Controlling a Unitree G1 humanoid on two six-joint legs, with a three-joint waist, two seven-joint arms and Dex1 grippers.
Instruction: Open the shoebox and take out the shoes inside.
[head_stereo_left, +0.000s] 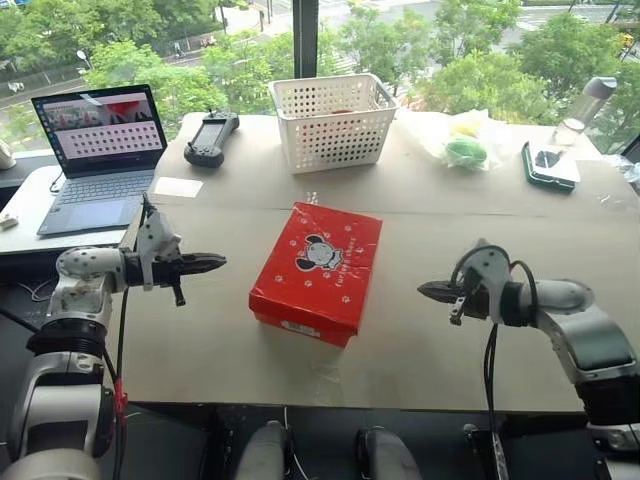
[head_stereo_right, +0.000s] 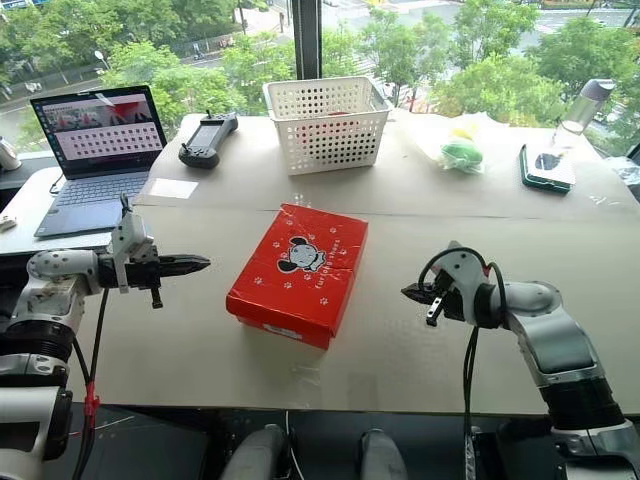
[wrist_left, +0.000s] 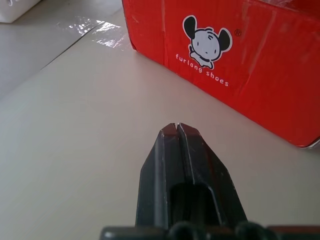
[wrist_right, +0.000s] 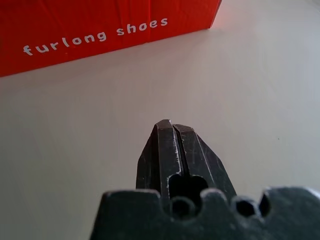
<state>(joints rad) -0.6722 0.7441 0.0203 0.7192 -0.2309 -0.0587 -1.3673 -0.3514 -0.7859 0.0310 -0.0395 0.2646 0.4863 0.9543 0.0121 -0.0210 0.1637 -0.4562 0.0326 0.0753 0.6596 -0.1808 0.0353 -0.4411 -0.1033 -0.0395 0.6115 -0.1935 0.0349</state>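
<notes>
Beige table (head_stereo_left: 420, 340) by a window with green trees outside. Your red rectangular cardboard shoebox (head_stereo_left: 318, 268), lid down with the black-and-white cartoon figure on top, lies flat between your two claws, touching neither. Left gripper (head_stereo_left: 212, 263) is clenched on nothing, fingers pressed together, pointing level at the box's left side with bare table in between; the left wrist view shows that side's logo and "furlong shoes" lettering just ahead of the tips (wrist_left: 176, 131). Right gripper (head_stereo_left: 430, 291) is also clenched on nothing, aimed at the box's right side, a gap of table ahead of it. Beyond the box from both claws stands a white perforated plastic basket (head_stereo_left: 332, 120). Past your left claw: an open laptop (head_stereo_left: 98, 155) and a black handheld controller (head_stereo_left: 211, 138). Past your right claw: a clear bag with green and yellow contents (head_stereo_left: 464, 140).
</notes>
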